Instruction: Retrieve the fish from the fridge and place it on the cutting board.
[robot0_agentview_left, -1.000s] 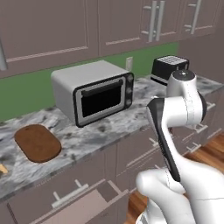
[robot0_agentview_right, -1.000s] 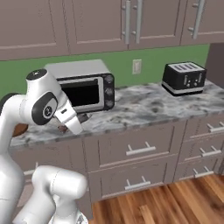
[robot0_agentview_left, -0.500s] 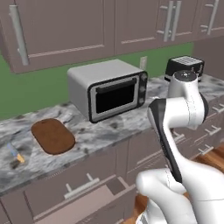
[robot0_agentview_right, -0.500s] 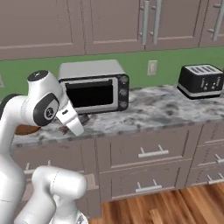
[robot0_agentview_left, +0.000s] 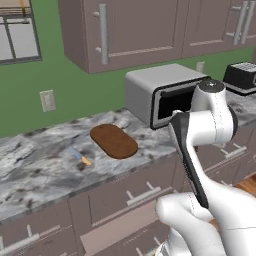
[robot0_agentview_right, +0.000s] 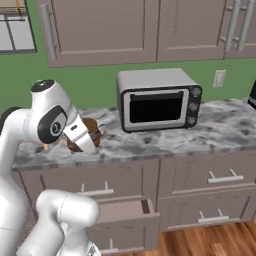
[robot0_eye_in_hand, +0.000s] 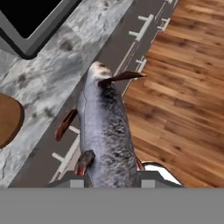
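The fish (robot0_eye_in_hand: 106, 131), dark grey with reddish-brown fins, lies lengthwise between the fingers of my gripper (robot0_eye_in_hand: 110, 176), which is shut on it. It hangs over the counter's front edge, above the drawer fronts and the wooden floor. The cutting board (robot0_agentview_left: 114, 141), a flat dark brown oval, lies on the marble counter left of the microwave, and its rim shows at the left edge of the hand view (robot0_eye_in_hand: 8, 119). In the right base view my hand sits just in front of the cutting board (robot0_agentview_right: 91, 125). The fridge is out of view.
A silver microwave (robot0_agentview_left: 162, 94) stands on the counter right of the board, and a black toaster (robot0_agentview_left: 241, 76) sits further right. A thin blue-and-orange utensil (robot0_agentview_left: 80, 156) lies left of the board. Below the counter a drawer (robot0_agentview_right: 126, 216) stands partly open. Wall cabinets hang overhead.
The base has driven left along the counter, so microwave and toaster slid right in both base views and the board came to the middle. The fish stays in the gripper.
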